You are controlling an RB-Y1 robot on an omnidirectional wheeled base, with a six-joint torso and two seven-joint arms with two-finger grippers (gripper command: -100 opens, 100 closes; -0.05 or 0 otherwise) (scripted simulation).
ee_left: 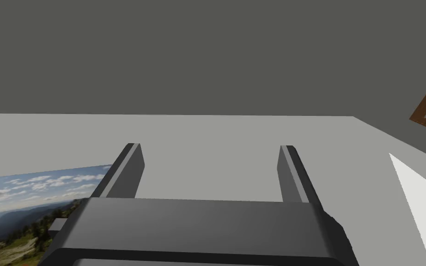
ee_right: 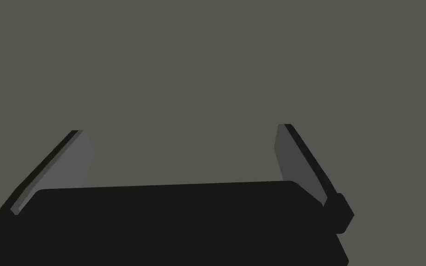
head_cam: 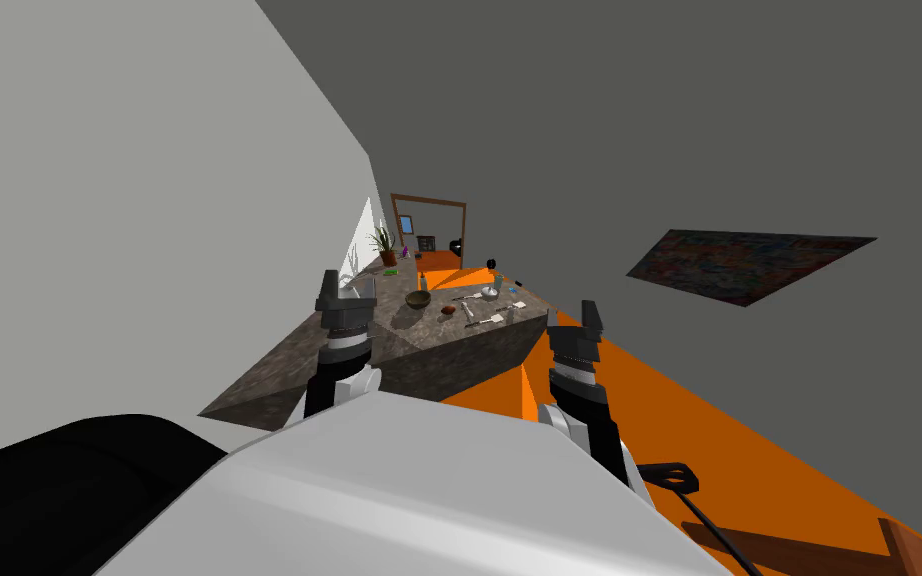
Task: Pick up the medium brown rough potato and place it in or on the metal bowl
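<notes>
Grey-brown speckled stone is what you see first in the head view: a long counter (head_cam: 269, 378) running away from you beside an orange floor (head_cam: 709, 420). Well down it lies a small reddish-brown lump (head_cam: 447, 311), which you can take for the potato, though it is too small to read its skin. Just beside it, toward the wall, sits a dark round bowl (head_cam: 418, 298). A paler bowl-like thing (head_cam: 490, 293) stands a little farther on among some white utensils (head_cam: 482, 320), and you cannot tell from here which of the two is the metal one. The potato rests on the countertop, outside both. Your left gripper (head_cam: 345, 287) hangs over the near stretch of the counter. Your right gripper (head_cam: 589, 312) hangs over the floor by the counter's end. Both are well short of the potato.

From the left wrist view, that arm's fingers (ee_left: 125, 175) stand spread wide with nothing between them.

From the right wrist view, its fingers (ee_right: 295, 157) are likewise spread and empty.

By these pictures, no part of the task is done. You likely have to close in on the counter, reach, grip the potato, lift it, carry it to the bowl and let go.
</notes>
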